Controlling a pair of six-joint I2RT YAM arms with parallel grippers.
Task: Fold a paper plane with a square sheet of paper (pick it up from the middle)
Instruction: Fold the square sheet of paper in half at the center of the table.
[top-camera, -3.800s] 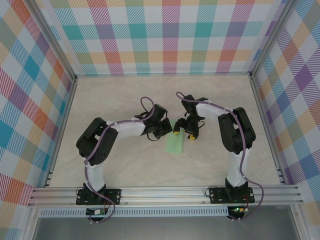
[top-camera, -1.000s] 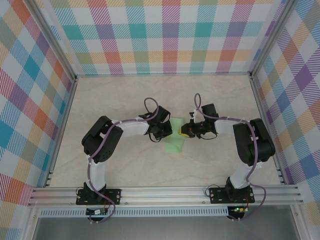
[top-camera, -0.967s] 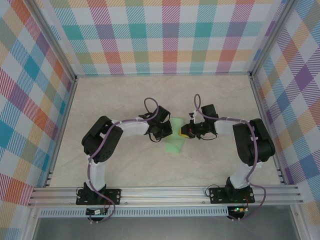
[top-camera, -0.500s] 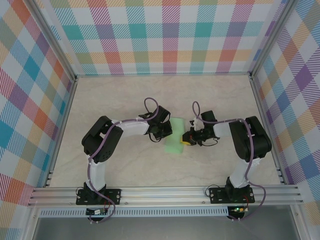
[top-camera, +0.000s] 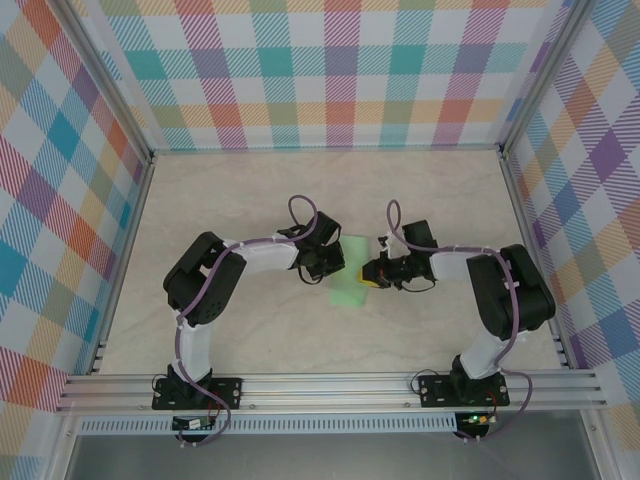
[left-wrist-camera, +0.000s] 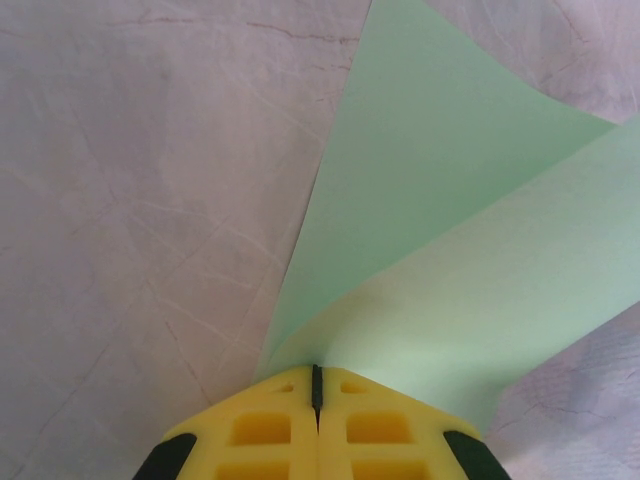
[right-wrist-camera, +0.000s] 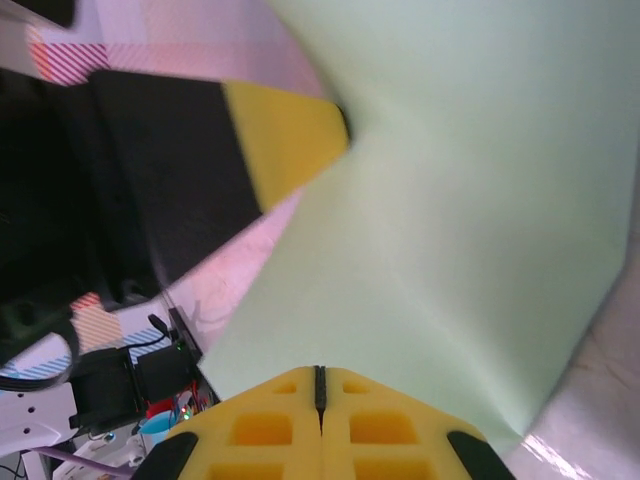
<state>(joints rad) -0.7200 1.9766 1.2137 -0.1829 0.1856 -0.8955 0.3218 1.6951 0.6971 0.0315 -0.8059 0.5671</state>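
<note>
The light green sheet of paper (top-camera: 349, 284) lies mid-table, bent up between my two grippers. My left gripper (top-camera: 337, 266) is shut, and in the left wrist view its tips (left-wrist-camera: 316, 372) pinch the paper (left-wrist-camera: 450, 260) where two curved layers meet. My right gripper (top-camera: 367, 272) is shut too, its tips (right-wrist-camera: 320, 374) on the near edge of the paper (right-wrist-camera: 450, 200), which fills that view. The left gripper's yellow finger (right-wrist-camera: 285, 140) touches the sheet's far side there. The paper's near part rests on the table.
The marble-patterned table (top-camera: 250, 200) is walled by aluminium rails (top-camera: 330, 385) at the front and checked panels on three sides. Both arms bend inward, their elbows (top-camera: 205, 275) (top-camera: 510, 290) out to the sides.
My right gripper has slid slightly nearer and leftward against the paper, and it has risen a little. The left arm has stayed put.
</note>
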